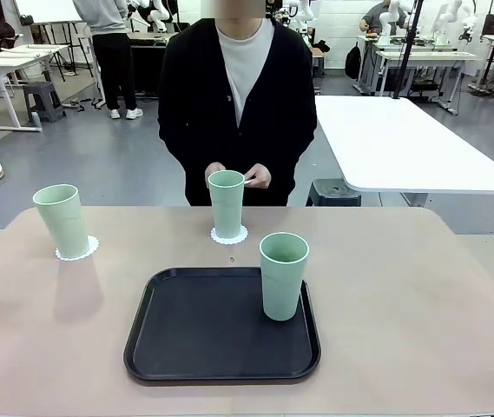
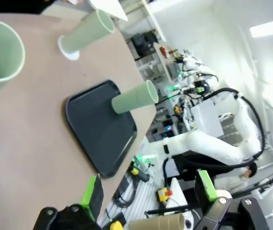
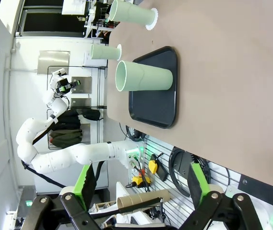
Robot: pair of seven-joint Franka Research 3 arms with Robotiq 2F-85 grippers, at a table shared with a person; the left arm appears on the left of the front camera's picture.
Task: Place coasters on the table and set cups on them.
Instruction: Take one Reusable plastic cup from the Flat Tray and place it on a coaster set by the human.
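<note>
Three mint-green cups stand on the beige table [image 1: 420, 295]. The left cup [image 1: 62, 220] rests on a lacy white coaster [image 1: 77, 250]. At the far middle, another cup [image 1: 227, 202] stands on its own coaster [image 1: 229, 235], just in front of the person's hands [image 1: 258, 178]. The third cup [image 1: 283, 274] stands on the black tray [image 1: 220, 326], at its right side. In the left wrist view my left gripper [image 2: 148, 191] is open off the table's edge, far from the tray cup [image 2: 136, 98]. My right gripper [image 3: 142, 179] is open too, well back from that cup [image 3: 143, 76].
The person stands at the table's far side with hands together, something small and white between them. A white table [image 1: 403, 143] stands behind on the right. The other arm [image 2: 213, 143] shows across the table in the left wrist view.
</note>
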